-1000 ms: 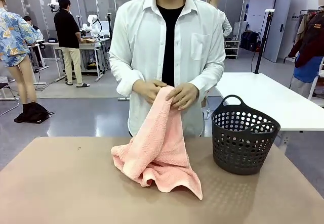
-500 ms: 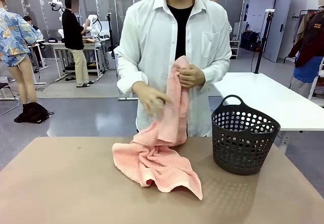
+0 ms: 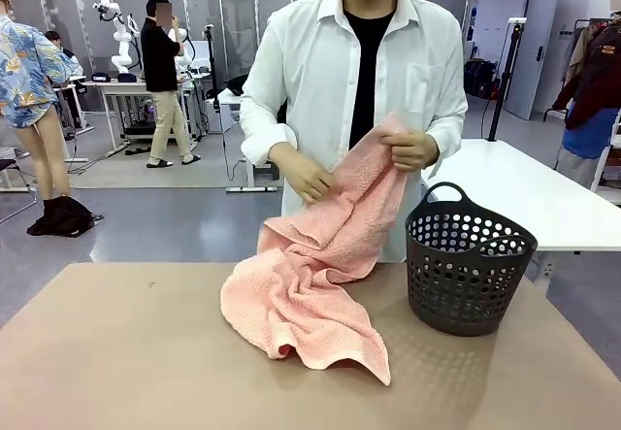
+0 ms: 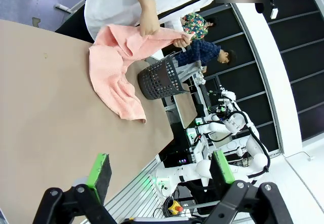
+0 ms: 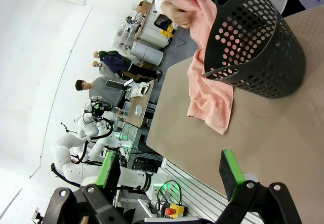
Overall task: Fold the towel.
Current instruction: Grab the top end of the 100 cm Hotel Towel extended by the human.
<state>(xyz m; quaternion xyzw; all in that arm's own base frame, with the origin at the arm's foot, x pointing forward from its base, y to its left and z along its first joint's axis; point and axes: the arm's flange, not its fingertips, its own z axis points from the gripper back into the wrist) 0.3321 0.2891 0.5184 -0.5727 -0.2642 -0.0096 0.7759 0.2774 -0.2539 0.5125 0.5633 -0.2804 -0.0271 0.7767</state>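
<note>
On table (image 3: 116, 352), towel (image 3: 310, 299) near basket (image 3: 466, 275)

Salmon-pink towel (image 3: 315, 275) crumpled, upper edge lifted, rest on table.

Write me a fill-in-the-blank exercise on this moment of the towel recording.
The person grips the towel with ____ hands.
The towel's lower end lies on the ____.
In the front view, the dark basket stands to the picture's ____ of the towel.
The left gripper and the right gripper each have jaws ____.
Missing: both; table; right; open.
</note>
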